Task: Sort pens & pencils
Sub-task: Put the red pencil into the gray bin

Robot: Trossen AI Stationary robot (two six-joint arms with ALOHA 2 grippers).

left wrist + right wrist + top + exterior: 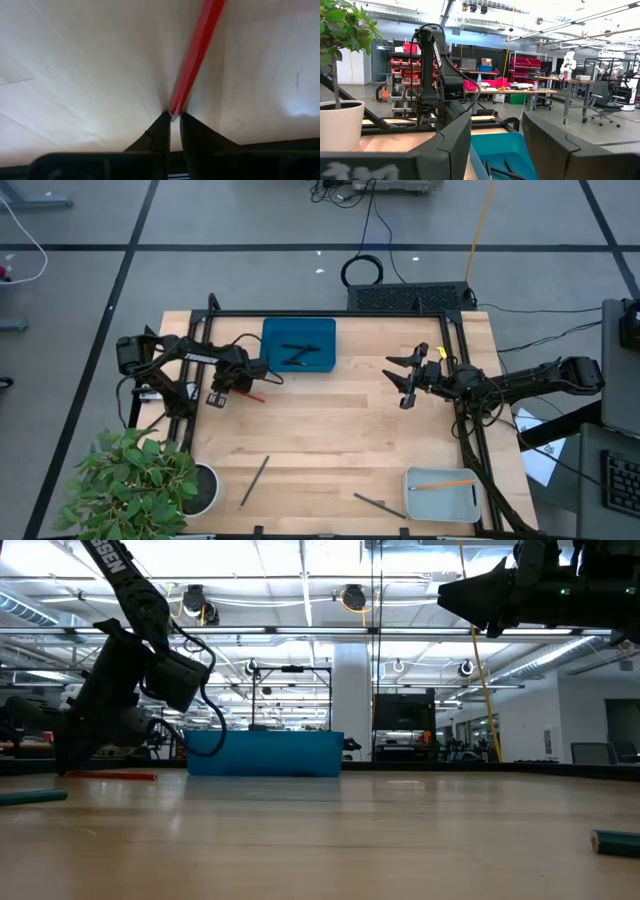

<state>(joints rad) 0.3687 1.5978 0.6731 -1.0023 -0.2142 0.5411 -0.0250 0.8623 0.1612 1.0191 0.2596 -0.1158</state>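
1. The blue tray point(298, 346) is sitting at the far side of the wooden table point(330, 440) and serves here as the landmark; three black pens point(296, 354) are lying in a zigzag inside it.
2. The left gripper point(222, 393) is pressing down to the table just left of the blue tray. Its fingers point(161, 131) are standing narrow, pinching the near end of the red pencil point(196, 52), which is lying flat on the wood and pointing away from the claw.
3. In the low view the red pencil point(110, 776) is resting on the table beside the left gripper point(70, 765), left of the blue tray point(264, 753).
4. The right gripper point(407, 376) is hovering above the table, right of the blue tray, with its fingers part open and gripping nothing.
5. A dark grey pencil point(254, 480) is lying well in front of the blue tray, near a potted plant point(140, 480).
6. A grey tray point(442, 493) is sitting far from the blue tray at the near right corner, with an orange pencil point(442, 483) inside it and another dark stick point(379, 505) just beside it.
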